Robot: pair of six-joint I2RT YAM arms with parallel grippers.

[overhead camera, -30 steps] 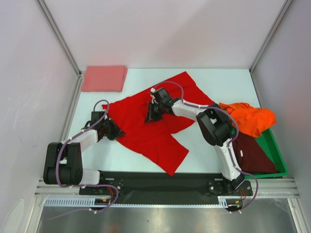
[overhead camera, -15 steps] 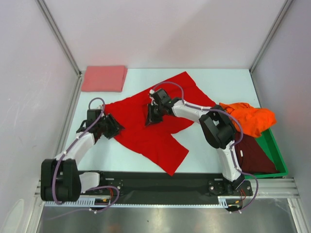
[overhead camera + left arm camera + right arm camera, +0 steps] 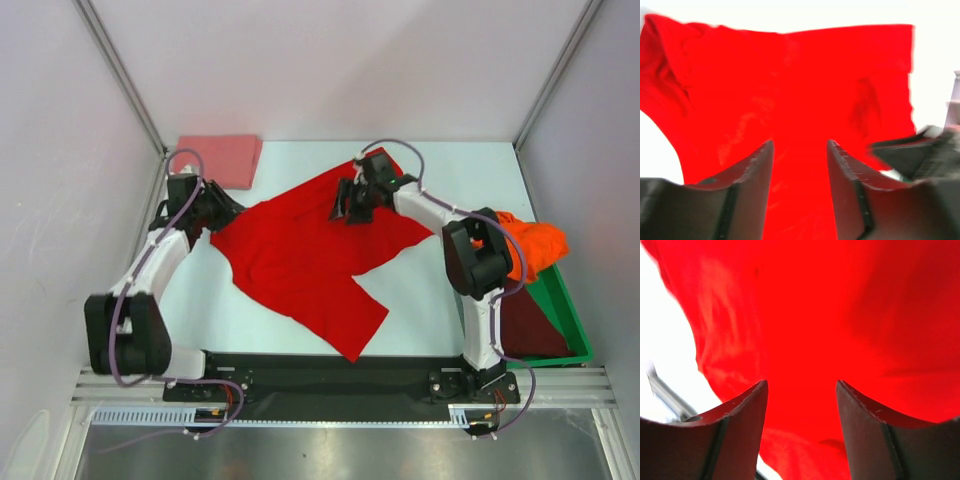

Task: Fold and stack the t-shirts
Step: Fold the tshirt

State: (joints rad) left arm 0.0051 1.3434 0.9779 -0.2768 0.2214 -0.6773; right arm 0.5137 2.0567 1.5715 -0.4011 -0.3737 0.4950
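Note:
A bright red t-shirt (image 3: 300,255) lies spread across the middle of the table. My left gripper (image 3: 226,211) hovers at its left corner, open, with only red cloth (image 3: 800,100) showing beyond the gap between its fingers (image 3: 756,170). My right gripper (image 3: 343,203) hangs over the shirt's far edge, also open above the red cloth (image 3: 805,315), holding nothing. A folded salmon-pink t-shirt (image 3: 222,158) rests at the back left. An orange t-shirt (image 3: 530,246) drapes over the rim of the bin at the right, and a dark maroon t-shirt (image 3: 528,325) lies inside it.
The green plastic bin (image 3: 562,292) stands at the table's right edge. Metal frame posts (image 3: 125,90) rise at the back corners, with white walls close on both sides. The black base rail (image 3: 320,375) runs along the near edge.
Both grippers opened and let go of the red shirt. The left one swung back and left to the shirt's corner. The right one moved back and right to its far edge.

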